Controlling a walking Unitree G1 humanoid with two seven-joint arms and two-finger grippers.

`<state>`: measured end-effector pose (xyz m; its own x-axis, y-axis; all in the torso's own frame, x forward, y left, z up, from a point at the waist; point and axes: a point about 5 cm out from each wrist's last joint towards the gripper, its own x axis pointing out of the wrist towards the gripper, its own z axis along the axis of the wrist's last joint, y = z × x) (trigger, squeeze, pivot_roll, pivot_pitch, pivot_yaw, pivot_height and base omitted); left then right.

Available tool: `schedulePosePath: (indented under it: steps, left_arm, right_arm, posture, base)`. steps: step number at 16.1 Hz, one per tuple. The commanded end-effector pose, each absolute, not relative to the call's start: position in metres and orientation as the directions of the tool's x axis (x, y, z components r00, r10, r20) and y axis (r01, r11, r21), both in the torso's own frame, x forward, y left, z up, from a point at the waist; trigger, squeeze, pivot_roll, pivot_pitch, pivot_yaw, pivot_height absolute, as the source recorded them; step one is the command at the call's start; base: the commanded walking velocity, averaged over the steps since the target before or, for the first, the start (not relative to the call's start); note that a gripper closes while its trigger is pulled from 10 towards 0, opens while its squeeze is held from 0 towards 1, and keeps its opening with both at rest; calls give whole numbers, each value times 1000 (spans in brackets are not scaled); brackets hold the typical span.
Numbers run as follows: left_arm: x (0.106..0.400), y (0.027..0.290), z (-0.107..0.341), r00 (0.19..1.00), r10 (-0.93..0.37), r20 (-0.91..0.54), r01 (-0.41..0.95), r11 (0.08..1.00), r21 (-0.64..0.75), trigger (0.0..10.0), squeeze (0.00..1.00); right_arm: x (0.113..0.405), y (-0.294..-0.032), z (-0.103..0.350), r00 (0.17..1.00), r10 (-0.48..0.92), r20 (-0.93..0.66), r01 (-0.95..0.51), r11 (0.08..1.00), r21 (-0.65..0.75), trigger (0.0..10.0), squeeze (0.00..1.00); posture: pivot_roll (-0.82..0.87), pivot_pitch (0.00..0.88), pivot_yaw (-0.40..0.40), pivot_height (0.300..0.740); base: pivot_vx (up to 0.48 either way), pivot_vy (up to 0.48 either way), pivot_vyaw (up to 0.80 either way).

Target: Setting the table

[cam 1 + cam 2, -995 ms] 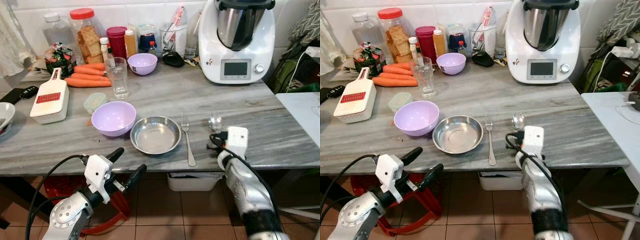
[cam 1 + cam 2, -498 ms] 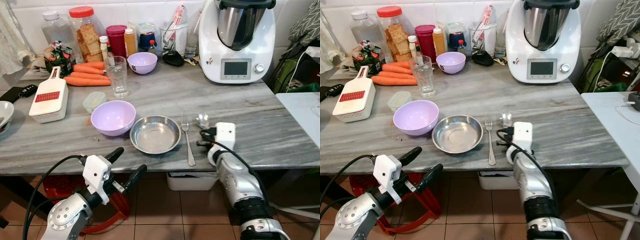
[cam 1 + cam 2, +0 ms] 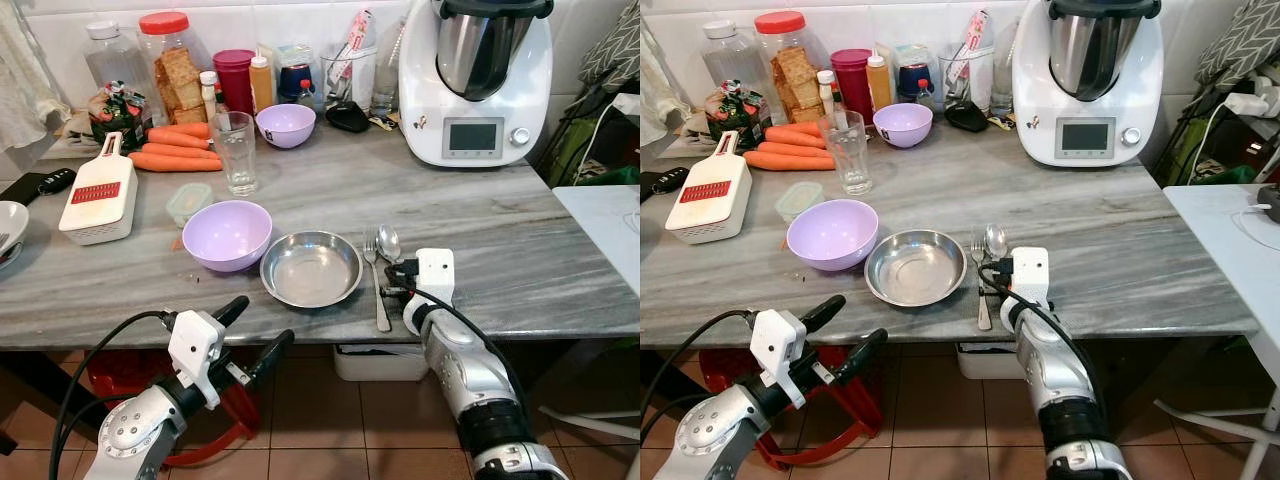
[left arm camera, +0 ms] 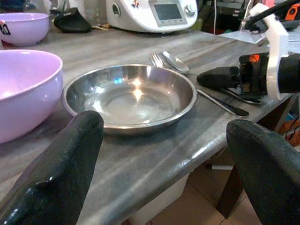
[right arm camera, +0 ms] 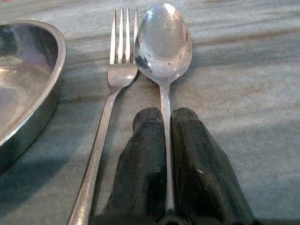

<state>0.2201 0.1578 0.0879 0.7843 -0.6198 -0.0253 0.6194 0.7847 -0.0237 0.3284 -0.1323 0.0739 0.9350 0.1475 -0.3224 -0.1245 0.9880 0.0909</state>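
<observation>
black fingers of the right tool (image 5: pixel 166 154) are clamping the handle of a shiny steel spoon (image 5: pixel 163 42), hiding most of that handle. the spoon is lying on the grey marbled desk (image 3: pixel 520 215) just beside a steel fork (image 3: pixel 376 285), right of a round steel plate (image 3: pixel 311 268) and a lilac plastic bowl (image 3: pixel 227 235). the left tool (image 3: pixel 248 335) is hovering a little above desk height by the front edge, fingers apart. a red label on the white grater (image 3: pixel 96 195) is too small to read.
</observation>
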Motion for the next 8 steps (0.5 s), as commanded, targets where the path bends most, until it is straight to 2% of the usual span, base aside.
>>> schedulePosePath:
  steps: [1,8]
  left_arm:
    - [221,158,89,776,-630,-23,630,777,-7,10000,0]
    - [223,157,89,772,-635,-22,636,772,-3,10000,0]
  right_arm:
    - [323,-137,66,923,135,-359,-117,991,73,10000,0]
    - [321,-146,65,923,122,-366,-122,992,23,10000,0]
  posture:
    - [27,3,28,740]
    - [23,4,33,740]
  base:
    - [0,0,0]
    - [0,0,0]
